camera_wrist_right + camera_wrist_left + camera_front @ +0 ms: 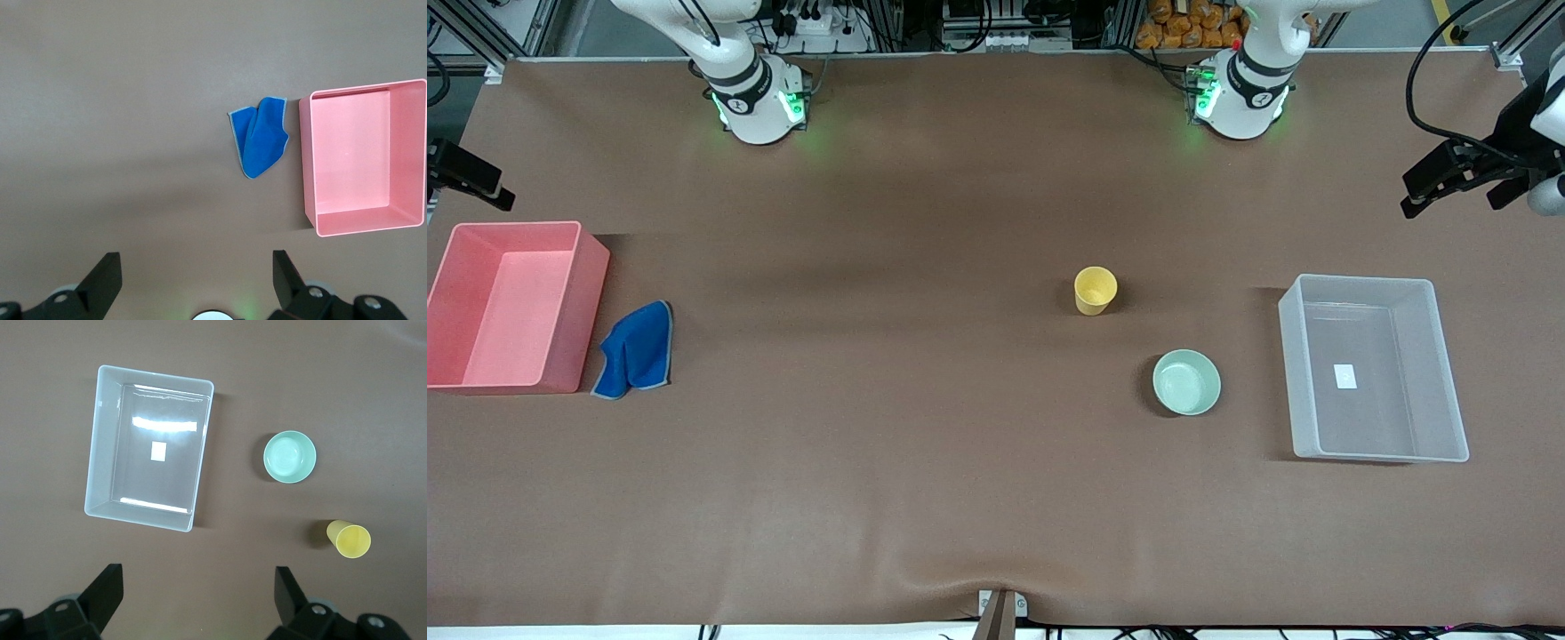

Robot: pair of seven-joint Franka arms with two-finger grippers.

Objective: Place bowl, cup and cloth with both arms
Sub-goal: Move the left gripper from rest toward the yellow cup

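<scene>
The mint green bowl (1186,382) sits upright on the brown table, beside the clear bin and toward the left arm's end. It also shows in the left wrist view (289,457). The yellow cup (1095,290) stands upright, farther from the front camera than the bowl, and shows in the left wrist view (349,539). The blue cloth (636,349) lies crumpled against the pink bin; it also shows in the right wrist view (259,137). My left gripper (199,587) is open, empty and high over bare table. My right gripper (197,272) is open, empty and high over bare table by its base. Both grippers show in the front view.
A clear plastic bin (1294,382) stands empty at the left arm's end, also in the left wrist view (97,453). A pink bin (583,311) stands empty at the right arm's end, also in the right wrist view (307,167). Black gear (1458,173) overhangs the table edge.
</scene>
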